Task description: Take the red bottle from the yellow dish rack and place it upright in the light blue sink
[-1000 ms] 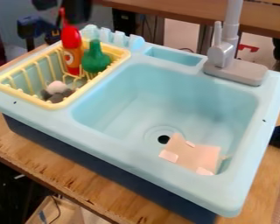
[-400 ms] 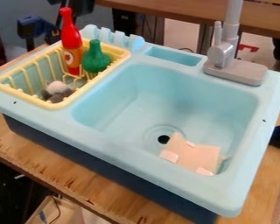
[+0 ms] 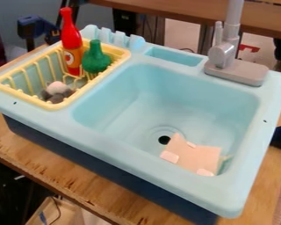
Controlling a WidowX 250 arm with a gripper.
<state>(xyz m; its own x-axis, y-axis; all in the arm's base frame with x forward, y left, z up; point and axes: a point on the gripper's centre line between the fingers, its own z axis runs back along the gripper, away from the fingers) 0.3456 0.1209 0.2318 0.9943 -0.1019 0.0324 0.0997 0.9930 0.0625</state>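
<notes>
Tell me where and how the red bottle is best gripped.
Probably at the slim neck of the red bottle, from above, pinching across it: the bottle stands nearly upright, its neck rising above the yellow dish rack and the green bottle-shaped toy.

I take this for a workshop or lab: a toy sink [image 3: 107, 120] (pale blue, with its own grey faucet [image 3: 225, 55]) sits on a rough-edged plywood table [image 3: 78, 182], and a blue clamp [image 3: 30, 27] shows behind.

Bit of blk arm [image 3: 76, 5], prob., at top edge, upper L; pose unclear.
</notes>
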